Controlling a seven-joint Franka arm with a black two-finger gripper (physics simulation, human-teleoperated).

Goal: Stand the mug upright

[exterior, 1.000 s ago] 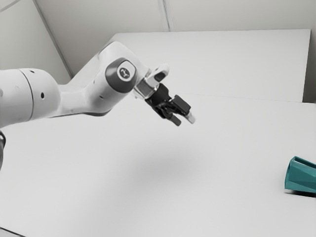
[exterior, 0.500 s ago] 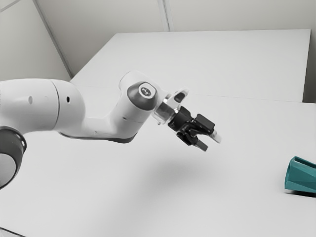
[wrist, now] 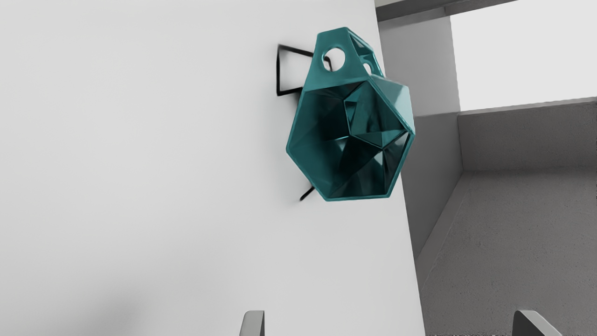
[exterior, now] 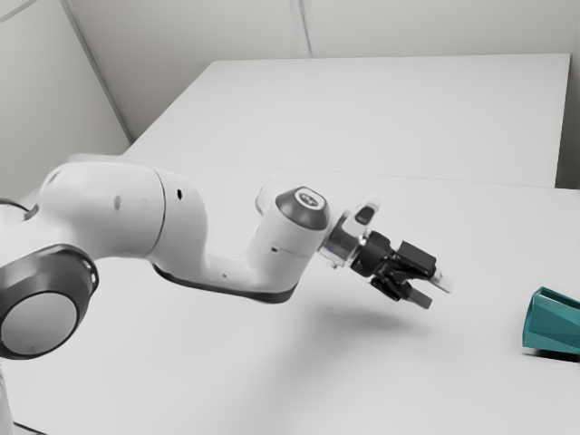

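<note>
The mug (exterior: 555, 326) lies between three and four o'clock from the end effector (exterior: 430, 291) in the exterior view, at that view's right edge and apart from the fingers. It rests on its side rather than upright. Its long axis runs roughly from nine o'clock to three o'clock in the exterior view, its base end cut off by the frame. The mouth (wrist: 349, 144) faces back toward the end effector, so the wrist view looks straight into the faceted hollow. A handle (wrist: 331, 79) pierced by a round hole stands out from one side of the rim.

The end effector is spread wide, with nothing between its fingers, and sits above the surface (exterior: 426, 390). There is one arm (exterior: 127, 213), so reach falls to it alone: the coming move likely carries the end effector toward three to four o'clock and a little lower, then takes the rim or wall so that the mouth can be turned up. Pushing straight in at the mouth could shove the mug away, and the surface's edge passes behind it in the wrist view; how near that edge is cannot be told.

The surface is pale and smooth. A flat pale panel (exterior: 390, 118) stretches at twelve o'clock in the exterior view, with a light wall (exterior: 199, 27) beyond; the wrist view catches rough grey ground (wrist: 527, 242) past the edge.
</note>
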